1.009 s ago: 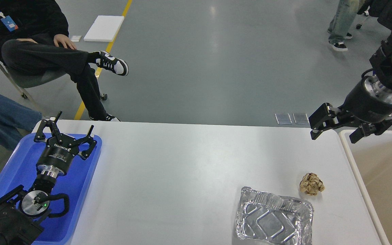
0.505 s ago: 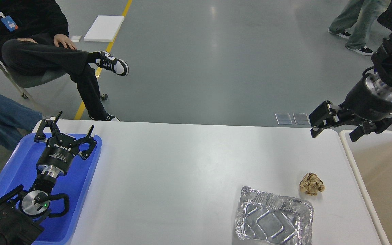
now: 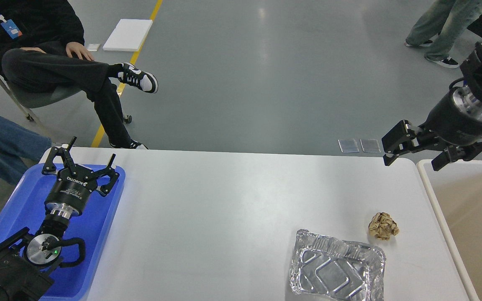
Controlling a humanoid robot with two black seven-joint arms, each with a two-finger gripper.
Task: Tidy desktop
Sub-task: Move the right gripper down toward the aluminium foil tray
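From my head view the white desktop (image 3: 232,209) carries a crumpled foil tray (image 3: 336,267) near its front right, with a brown crumpled paper ball (image 3: 383,225) just beside the tray's far right corner. My left gripper (image 3: 83,162) hangs open over the blue tray (image 3: 98,234) at the left edge. My right gripper (image 3: 416,152) is open above the desktop's far right corner, next to the beige bin (image 3: 467,209).

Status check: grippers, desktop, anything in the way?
Left gripper open, empty, over blue tray. Right gripper open, empty, above desktop's far right corner. Foil tray and paper ball on desktop. Nothing between right gripper and ball.
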